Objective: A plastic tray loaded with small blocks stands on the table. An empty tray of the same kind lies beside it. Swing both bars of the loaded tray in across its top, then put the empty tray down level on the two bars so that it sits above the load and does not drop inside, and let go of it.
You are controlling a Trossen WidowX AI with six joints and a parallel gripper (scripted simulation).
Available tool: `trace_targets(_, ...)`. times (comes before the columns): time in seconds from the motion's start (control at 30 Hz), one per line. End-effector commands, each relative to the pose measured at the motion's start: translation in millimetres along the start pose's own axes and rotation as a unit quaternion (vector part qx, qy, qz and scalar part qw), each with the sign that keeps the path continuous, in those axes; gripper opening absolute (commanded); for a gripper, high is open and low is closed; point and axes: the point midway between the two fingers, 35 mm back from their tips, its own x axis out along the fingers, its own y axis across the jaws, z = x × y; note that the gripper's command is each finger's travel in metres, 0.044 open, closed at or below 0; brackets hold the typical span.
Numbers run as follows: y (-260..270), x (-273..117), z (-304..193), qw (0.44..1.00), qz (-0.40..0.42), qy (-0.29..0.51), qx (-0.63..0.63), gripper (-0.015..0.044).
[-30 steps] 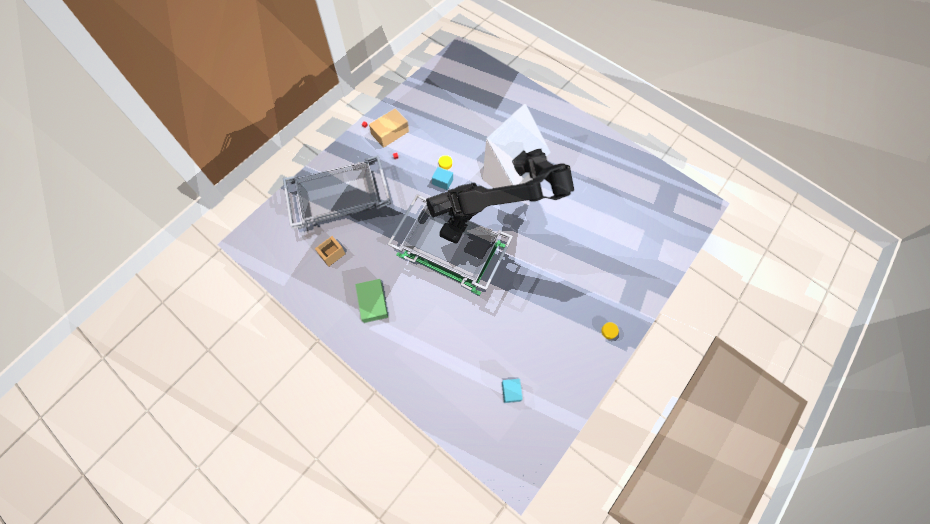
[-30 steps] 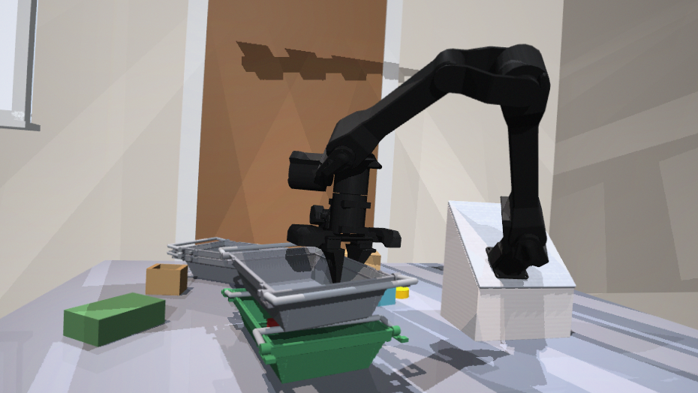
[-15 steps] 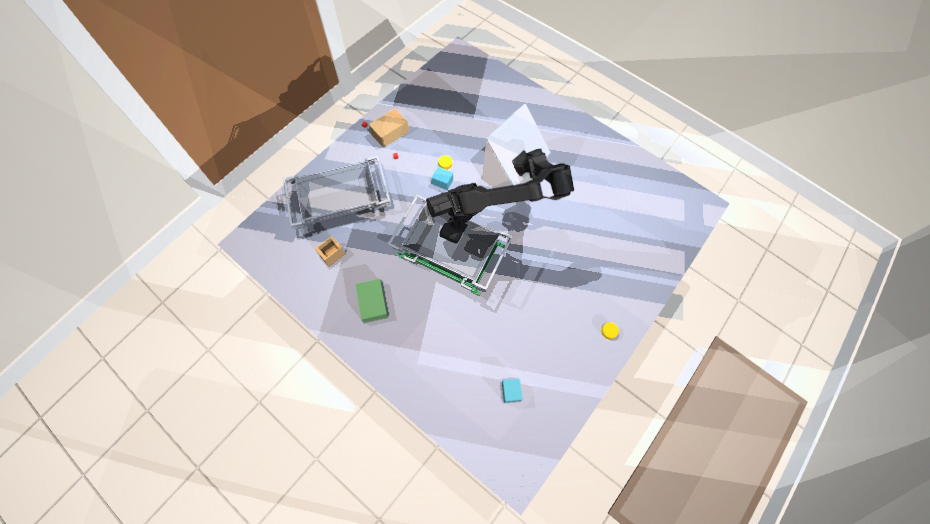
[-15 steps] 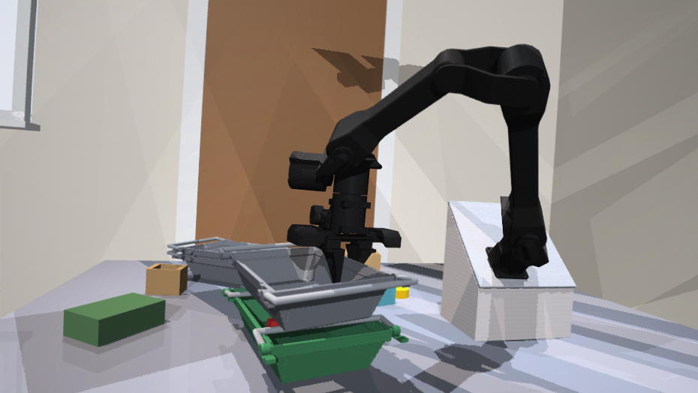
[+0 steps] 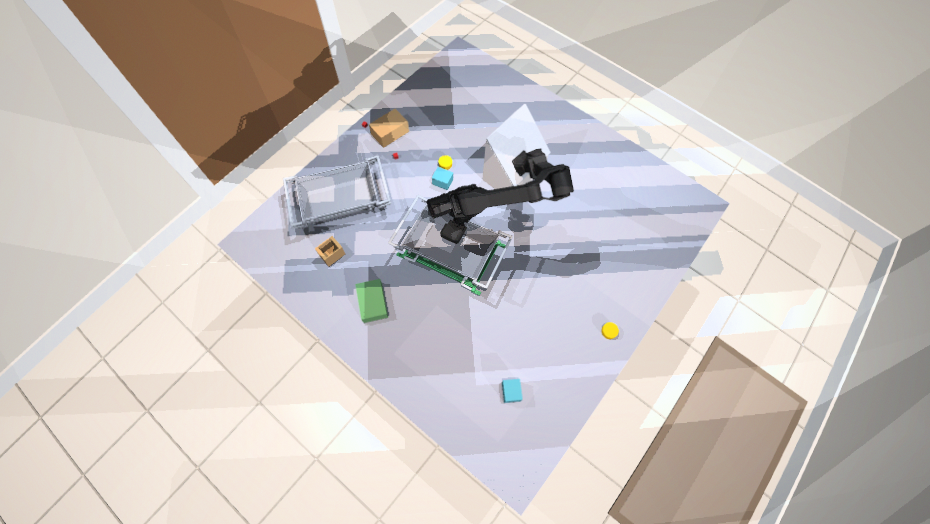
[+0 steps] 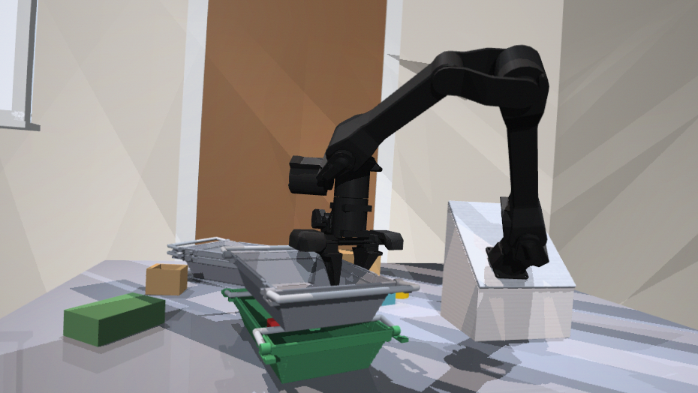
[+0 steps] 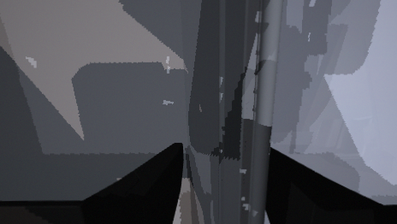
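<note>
The grey empty tray (image 5: 499, 259) (image 6: 332, 310) sits above the green loaded tray (image 5: 437, 267) (image 6: 327, 355), looks about level, and is not inside it. Its rim also shows in the wrist view (image 7: 269, 85). The green tray's near bar (image 6: 281, 330) is swung in under the grey tray's floor; its far bar is hidden. A red block (image 6: 272, 322) shows inside the green tray; other load is mostly hidden. My gripper (image 6: 349, 274) (image 7: 217, 151) is open, its fingers still low on both sides of the grey tray's long side wall, with a narrow gap beside the left finger.
Another grey tray (image 5: 380, 185) (image 6: 215, 265) stands at the far left, near an open brown box (image 5: 329, 251) (image 6: 166, 282). A green block (image 5: 371, 301) (image 6: 117, 318) lies closer. A tan block (image 5: 389, 128), a blue block (image 5: 442, 178) and a yellow disc (image 5: 445, 162) lie behind. My base is on a white wedge (image 6: 525, 314).
</note>
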Motion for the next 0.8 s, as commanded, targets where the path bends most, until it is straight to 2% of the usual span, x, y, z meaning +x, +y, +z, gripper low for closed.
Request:
trace_targets(0.0, -2.3, 1.1, -0.3, 1.0, -0.003, 0.001, 0.004, 0.022)
trace_targets(0.5, -2.3, 1.1, -0.3, 1.0, -0.003, 0.001, 0.004, 0.044)
trace_targets(0.77, -0.4, -2.4, 0.2, 1.0, -0.001, 0.0, 0.001, 0.044)
